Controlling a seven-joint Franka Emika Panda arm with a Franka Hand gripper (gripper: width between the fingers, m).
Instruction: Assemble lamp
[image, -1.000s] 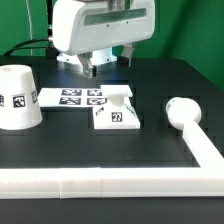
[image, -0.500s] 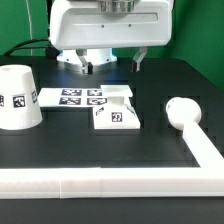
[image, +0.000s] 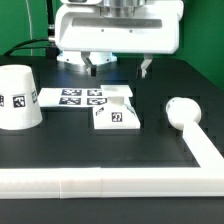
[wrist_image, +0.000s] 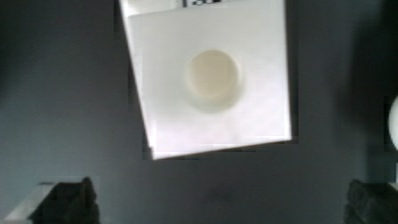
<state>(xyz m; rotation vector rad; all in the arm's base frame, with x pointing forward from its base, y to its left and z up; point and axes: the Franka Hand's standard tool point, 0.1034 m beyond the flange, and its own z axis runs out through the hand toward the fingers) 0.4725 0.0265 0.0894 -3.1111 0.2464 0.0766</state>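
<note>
Black matte counter (image: 150, 150) under everything, dark and blurred in the wrist view. Toward the exterior view's left, flat on that surface: the marker board (image: 50, 98), thin and white, with several black-and-white square tags, partly covered on its right end. Along the near edge, a long white rail (image: 100, 182), running the full width, then turning at the exterior view's right and reaching back up that side. Behind the counter, a green backdrop (image: 20, 22). Across it at upper left, a thin dark cable (image: 22, 44).

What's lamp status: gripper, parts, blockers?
Gripper open, empty, above base. Base flat on table. Bulb and shade apart, unattached. Nothing in the way.
</note>
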